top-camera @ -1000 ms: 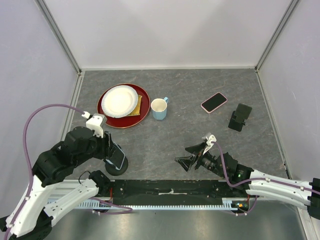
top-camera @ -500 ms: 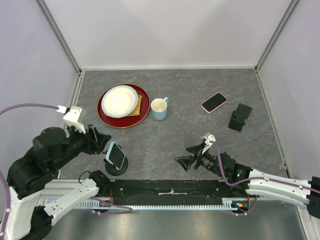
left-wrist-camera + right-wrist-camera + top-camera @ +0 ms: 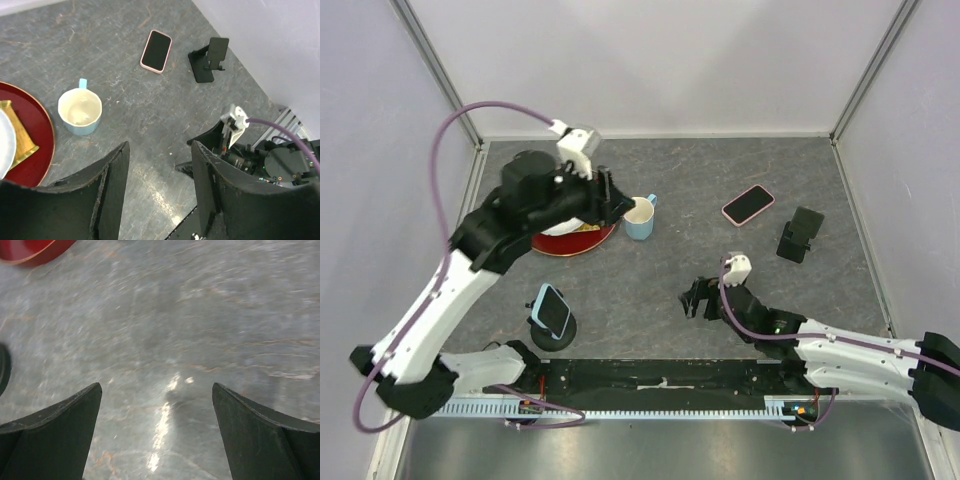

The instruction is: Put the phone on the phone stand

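The pink phone (image 3: pixel 748 204) lies flat on the bench (image 3: pixel 700 170) at 2 o'clock, the black stand (image 3: pixel 800 235) just beside it at its 4 o'clock. Left claw (image 3: pixel 610 195) (up near the cup (image 3: pixel 638 216)) and right claw (image 3: pixel 693 299) both gape open, holding nothing

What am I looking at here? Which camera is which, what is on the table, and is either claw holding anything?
These are two robot arms bolted at the near edge of a table, each ending in a two-finger claw. The wide picture looks down from above and behind them; the other two come from cameras on the wrists, with the dark fingers at the bottom. On the grey table lie a pink phone, a black phone stand beside it, a blue cup, a red plate and a blue-cased phone propped on a round base. The left gripper and right gripper are both open and empty.
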Action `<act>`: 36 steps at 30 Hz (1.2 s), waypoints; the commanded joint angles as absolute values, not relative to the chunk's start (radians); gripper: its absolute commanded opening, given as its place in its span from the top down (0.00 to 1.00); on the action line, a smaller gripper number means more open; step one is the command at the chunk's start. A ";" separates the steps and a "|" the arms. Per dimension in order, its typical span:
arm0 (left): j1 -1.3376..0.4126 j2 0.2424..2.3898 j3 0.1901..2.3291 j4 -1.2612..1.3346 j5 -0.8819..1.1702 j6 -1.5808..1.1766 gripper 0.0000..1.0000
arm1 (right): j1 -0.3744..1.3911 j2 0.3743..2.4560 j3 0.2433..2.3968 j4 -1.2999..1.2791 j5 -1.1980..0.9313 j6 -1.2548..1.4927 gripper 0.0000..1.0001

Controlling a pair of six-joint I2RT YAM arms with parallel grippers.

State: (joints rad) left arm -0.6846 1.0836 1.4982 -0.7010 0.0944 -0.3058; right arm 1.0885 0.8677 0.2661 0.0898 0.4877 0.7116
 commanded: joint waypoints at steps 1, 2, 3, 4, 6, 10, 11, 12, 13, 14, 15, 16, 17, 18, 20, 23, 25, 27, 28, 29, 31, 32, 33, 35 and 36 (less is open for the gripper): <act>-0.681 1.173 1.585 -0.560 0.179 -0.244 0.44 | 0.942 0.871 0.333 -0.032 0.520 0.795 0.02; -0.681 1.183 1.585 -0.551 0.173 -0.223 0.45 | 0.915 0.864 0.345 -0.050 0.526 0.799 0.02; -0.680 1.183 1.566 -0.543 0.166 -0.206 0.46 | 0.870 0.859 0.359 -0.079 0.547 0.804 0.02; -0.681 1.178 1.546 -0.532 0.157 -0.187 0.47 | 0.850 0.854 0.397 -0.151 0.601 0.811 0.02; -0.683 1.132 1.450 -0.479 0.080 -0.135 0.49 | 0.787 0.847 0.442 -0.231 0.668 0.831 0.02; -0.716 0.959 1.215 -0.289 -0.063 -0.055 0.48 | 0.632 0.851 0.586 -0.418 0.778 0.825 0.02; -0.719 0.875 1.166 -0.246 -0.086 -0.031 0.48 | 0.593 0.853 0.604 -0.429 0.778 0.806 0.02; -0.727 0.833 1.072 -0.154 -0.124 -0.015 0.47 | 0.503 0.856 0.621 -0.430 0.763 0.761 0.02; -0.742 0.797 1.030 -0.117 -0.139 0.035 0.46 | 0.453 0.865 0.653 -0.420 0.738 0.730 0.02; -0.744 0.757 0.993 -0.079 -0.164 0.052 0.46 | 0.404 0.873 0.666 -0.405 0.666 0.698 0.02; -0.745 0.708 0.938 -0.052 -0.187 0.061 0.46 | 0.318 0.882 0.678 -0.387 0.640 0.652 0.02; -0.736 0.694 0.925 -0.035 -0.218 0.036 0.45 | 0.284 0.905 0.707 -0.384 0.626 0.631 0.02; -0.724 0.692 0.923 -0.049 -0.238 0.009 0.45 | 0.255 0.920 0.724 -0.383 0.624 0.612 0.02; -0.710 0.713 0.937 -0.069 -0.229 -0.033 0.45 | 0.205 0.937 0.739 -0.383 0.618 0.592 0.02; -0.680 0.744 0.949 -0.116 -0.139 -0.161 0.46 | 0.154 0.985 0.773 -0.379 0.591 0.552 0.02; -0.655 0.830 0.962 -0.103 -0.005 -0.271 0.49 | 0.033 1.067 0.791 -0.318 0.459 0.483 0.02; -0.640 0.891 0.977 -0.080 0.076 -0.353 0.49 | 0.003 1.147 0.821 -0.308 0.370 0.442 0.02; -0.637 0.926 1.018 -0.065 0.113 -0.380 0.49 | -0.076 1.205 0.836 -0.307 0.304 0.420 0.02; -0.637 0.966 1.035 -0.055 0.132 -0.383 0.49 | -0.098 1.213 0.835 -0.304 0.270 0.402 0.02; -0.637 0.982 1.081 -0.055 0.132 -0.388 0.49 | -0.122 1.215 0.833 -0.287 0.238 0.387 0.02; -0.635 1.032 1.121 -0.052 0.143 -0.393 0.48 | -0.127 1.209 0.816 -0.264 0.201 0.365 0.02; -0.634 1.046 1.150 -0.045 0.153 -0.393 0.48 | -0.127 1.206 0.812 -0.240 0.193 0.348 0.02; -0.623 1.055 1.157 -0.037 0.170 -0.388 0.48 | -0.129 1.207 0.805 -0.233 0.183 0.339 0.02; -0.600 1.060 1.129 -0.005 0.247 -0.383 0.49 | -0.127 1.212 0.801 -0.213 0.140 0.327 0.02; -0.544 1.055 1.109 -0.005 0.291 -0.415 0.49 | -0.129 1.218 0.796 -0.207 0.130 0.322 0.02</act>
State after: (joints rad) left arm -0.6262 1.0683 1.0966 -0.0971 0.1398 -0.3374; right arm -0.1287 1.2251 0.7933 -0.2916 0.2367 0.3862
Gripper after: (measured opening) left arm 0.513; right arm 0.982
